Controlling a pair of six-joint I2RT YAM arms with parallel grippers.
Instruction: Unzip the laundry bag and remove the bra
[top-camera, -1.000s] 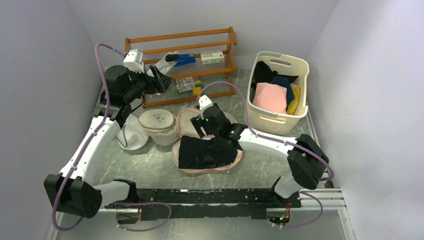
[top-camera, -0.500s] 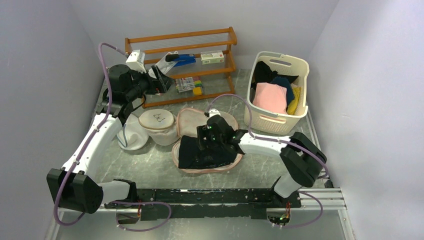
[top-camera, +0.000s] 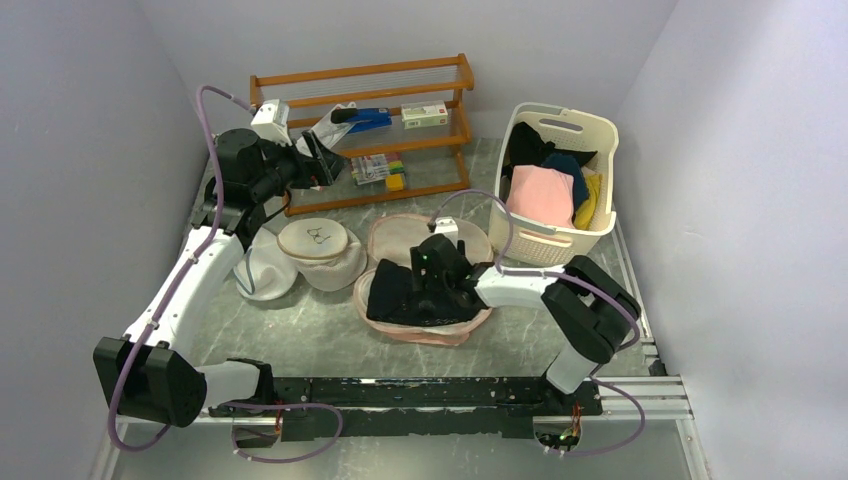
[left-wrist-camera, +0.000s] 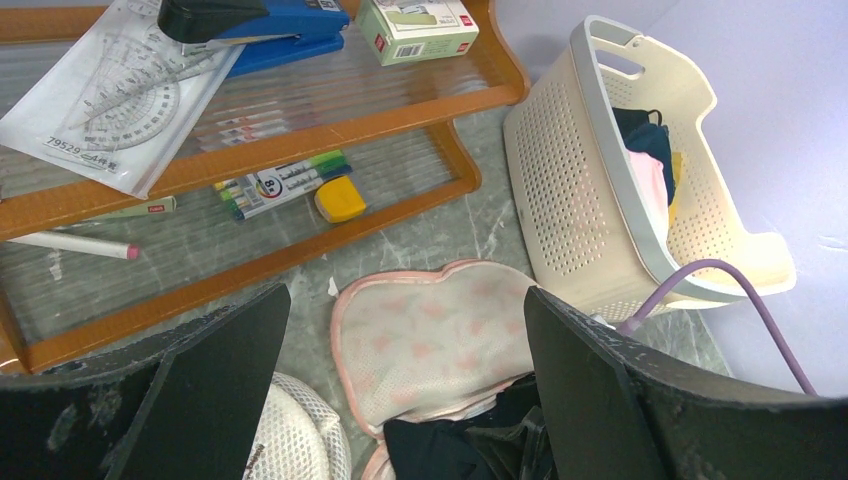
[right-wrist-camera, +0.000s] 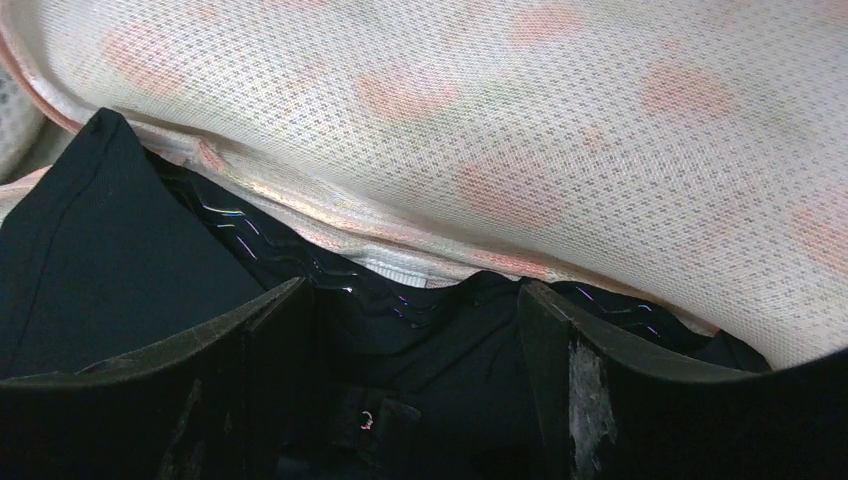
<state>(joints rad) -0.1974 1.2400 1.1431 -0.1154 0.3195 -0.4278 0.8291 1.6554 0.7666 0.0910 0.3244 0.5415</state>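
Observation:
The laundry bag (top-camera: 400, 240) lies unzipped and folded open on the table, its peach mesh lid (left-wrist-camera: 430, 350) turned back towards the shelf. A black bra (top-camera: 395, 295) rests on the bag's lower half. My right gripper (top-camera: 428, 282) is low over the bra, jaws open, with black bra fabric (right-wrist-camera: 120, 270) bunched between the fingers (right-wrist-camera: 560, 360) and the mesh lid (right-wrist-camera: 500, 100) just beyond. My left gripper (top-camera: 325, 160) hangs high by the shelf, wide open and holding nothing, looking down on the bag from between its fingers (left-wrist-camera: 600, 390).
A wooden shelf (top-camera: 360, 130) with stationery stands at the back. A cream laundry basket (top-camera: 555, 185) of clothes sits at the right. Two round white mesh bags (top-camera: 315, 245) (top-camera: 262, 265) lie left of the laundry bag.
My right gripper has drawn back towards its base over the bra, and the bra and the bag's lower half have shifted slightly right. The left arm has barely moved.

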